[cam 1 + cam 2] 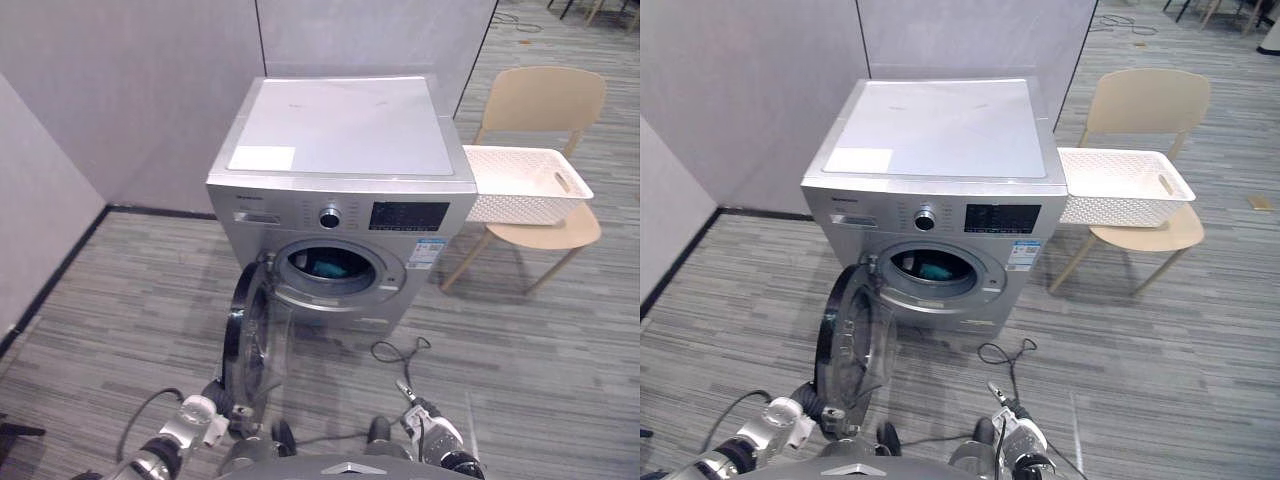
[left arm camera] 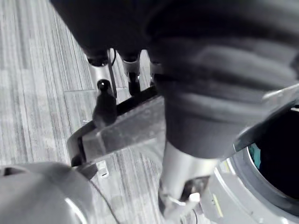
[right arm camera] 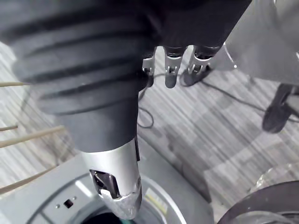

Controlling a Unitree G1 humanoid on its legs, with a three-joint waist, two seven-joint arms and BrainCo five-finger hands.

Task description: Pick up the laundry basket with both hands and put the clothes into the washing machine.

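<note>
My right hand hangs relaxed, holding nothing, and the silver fingers of my left hand (image 2: 180, 177) are at the edge of the round glass door (image 1: 255, 345), which stands open for loading. Teal cloth (image 1: 328, 266) lies inside the silver-grey washing machine (image 1: 340, 130). Beyond it, the white perforated plastic laundry basket (image 1: 510, 208) rests on the beige wooden chair (image 1: 545, 100) and looks empty.

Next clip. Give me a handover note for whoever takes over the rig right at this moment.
Left hand: open, low at the edge of the washing machine's open door.
Right hand: open, empty, also low.
Laundry basket: on the chair to the right of the machine; it looks empty.
Clothes: a teal item lies in the drum.
Door: swung open.
Done: loading looks complete.
Left: probably nothing beyond closing the door, if that is wanted.
</note>
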